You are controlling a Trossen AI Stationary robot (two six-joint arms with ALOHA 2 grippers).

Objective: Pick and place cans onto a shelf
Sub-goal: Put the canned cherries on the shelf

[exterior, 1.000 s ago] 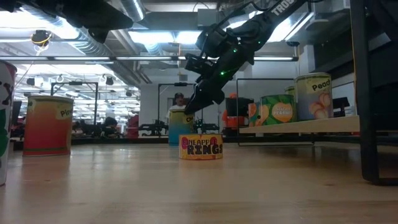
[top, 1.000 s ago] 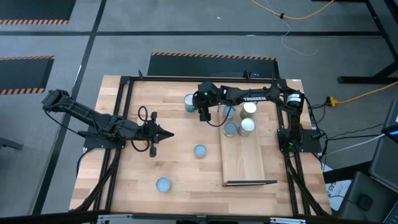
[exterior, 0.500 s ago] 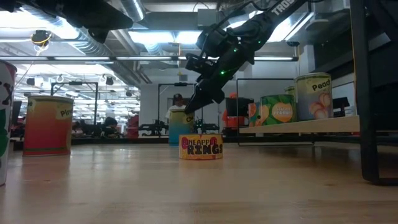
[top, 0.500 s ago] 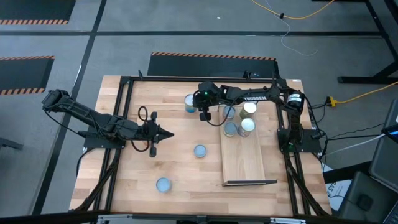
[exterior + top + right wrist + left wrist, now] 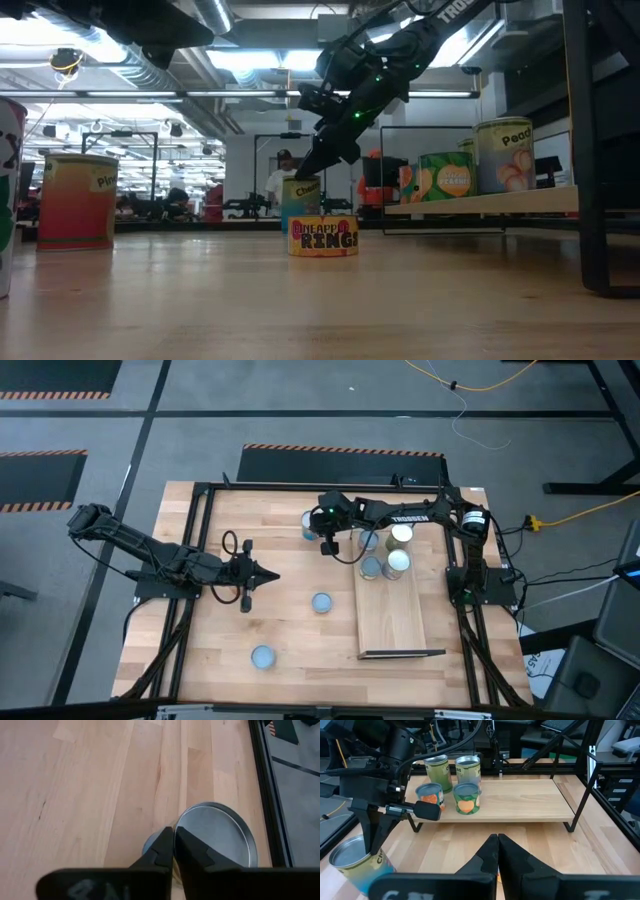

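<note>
The blue-and-yellow tin can with a silvery lid (image 5: 215,837) stands on the planked pale-wood tabletop (image 5: 220,630) at its far side, just off the far left corner of the long pale-wood shelf with dark metal end frames (image 5: 395,615). Its long axis is near vertical, lid up, though from the left wrist camera it seems to lean a little. The right gripper (image 5: 172,836) comes down on it from above; its two dark fingers are drawn almost together, with their tips at the can's rim on the side away from the table's edge, and appear to pinch that rim.

On the shelf's far end, near this can, four more cans stand upright in a close cluster (image 5: 385,550). Two pale-blue-topped cans (image 5: 321,602) (image 5: 262,656) stand apart on the open tabletop, left of the shelf. The left gripper (image 5: 270,574) waits over the table's left half, fingers pressed together, holding nothing.
</note>
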